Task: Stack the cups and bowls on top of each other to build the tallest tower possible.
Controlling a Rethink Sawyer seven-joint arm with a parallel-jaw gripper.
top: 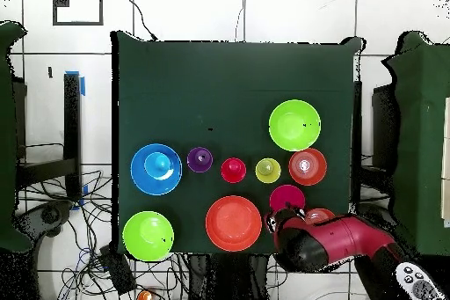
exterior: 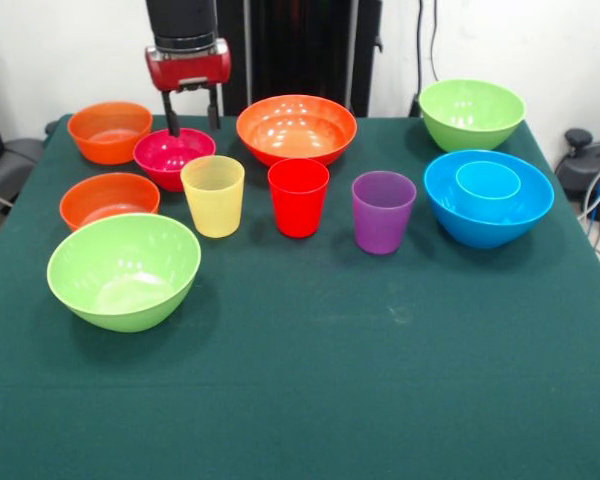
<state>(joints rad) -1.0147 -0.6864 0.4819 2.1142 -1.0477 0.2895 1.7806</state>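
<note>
Pincer (exterior: 191,112) hangs open over the magenta bowl (exterior: 173,156), empty, above a dark green tablecloth (exterior: 330,390) near white walls (exterior: 70,50).

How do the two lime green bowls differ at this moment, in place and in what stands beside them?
The near green bowl sits toward the table's front, beside a small orange bowl and the yellow cup. The far green bowl sits at a back corner, behind the blue bowl. The near one looks larger in the front view, being closer. Both are upright, empty and untouched.
</note>
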